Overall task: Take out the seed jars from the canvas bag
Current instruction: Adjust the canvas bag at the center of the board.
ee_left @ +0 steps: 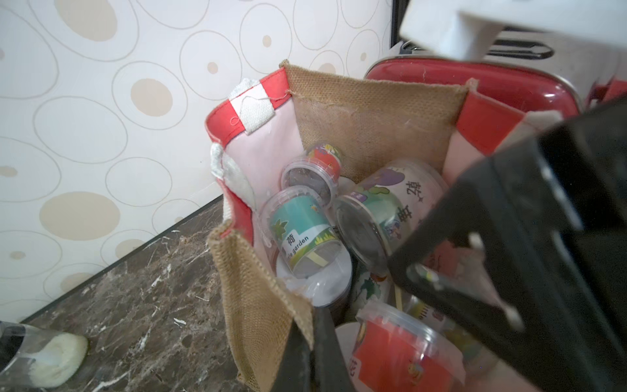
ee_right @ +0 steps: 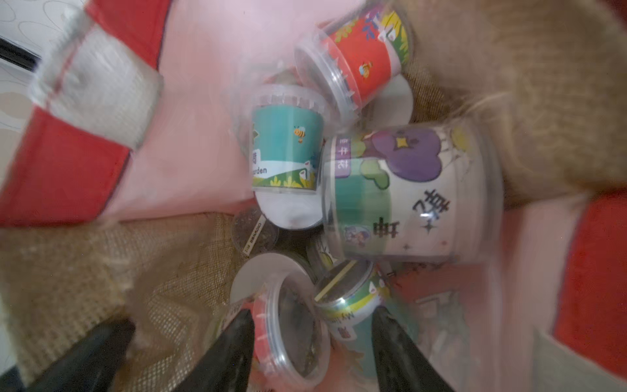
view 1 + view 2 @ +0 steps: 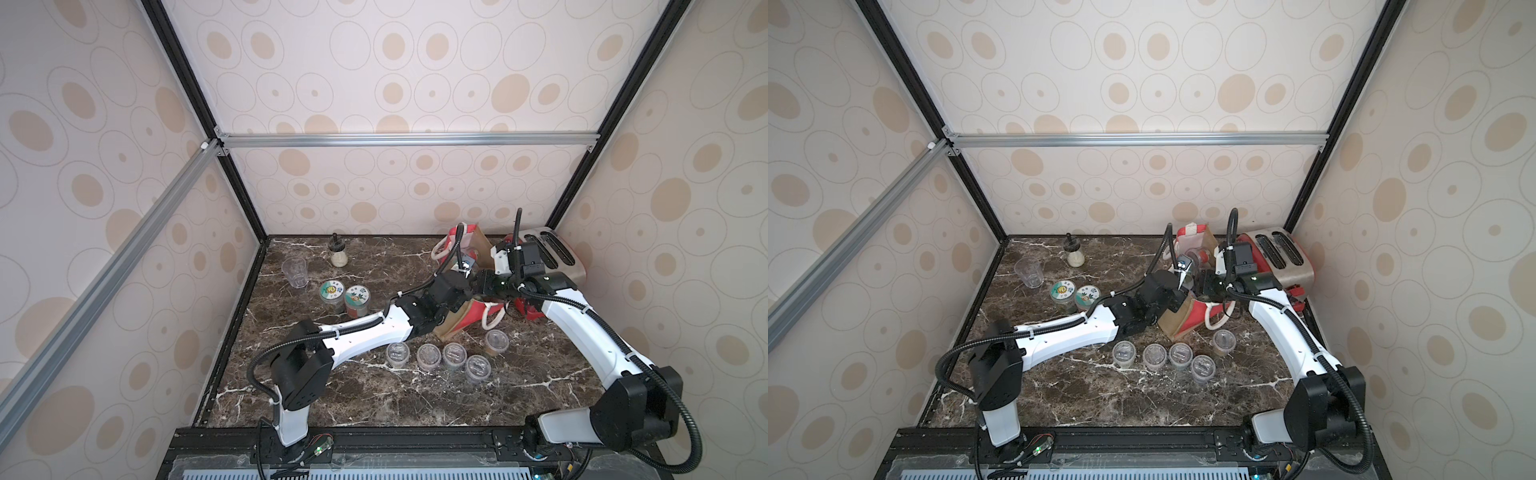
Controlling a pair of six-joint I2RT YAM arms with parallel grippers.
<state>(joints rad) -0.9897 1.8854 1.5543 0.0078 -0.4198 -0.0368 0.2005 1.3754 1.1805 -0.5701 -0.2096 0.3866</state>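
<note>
The canvas bag (image 3: 451,328) (image 3: 1177,322) stands at the back right with its mouth open. My left gripper (image 1: 312,336) is shut on the bag's jute wall (image 1: 258,305), pinching its rim. My right gripper (image 2: 312,310) reaches down into the bag (image 2: 543,101), jaws apart, with a red-labelled seed jar (image 2: 288,339) and a teal one (image 2: 346,298) between its fingers. More seed jars lie in a heap inside: a teal one (image 2: 285,142), a large purple-flower one (image 2: 407,190), a red one (image 2: 356,54). Several short jars (image 3: 429,356) and two flower-lidded ones (image 3: 332,293) stand on the table.
A red toaster (image 3: 552,253) stands close to the right of the bag at the right wall. A clear tumbler (image 3: 295,272) and a glass shaker (image 3: 338,251) stand at the back left. Both arms cross over the bag, and the enclosure walls hem in the marble table (image 3: 374,399).
</note>
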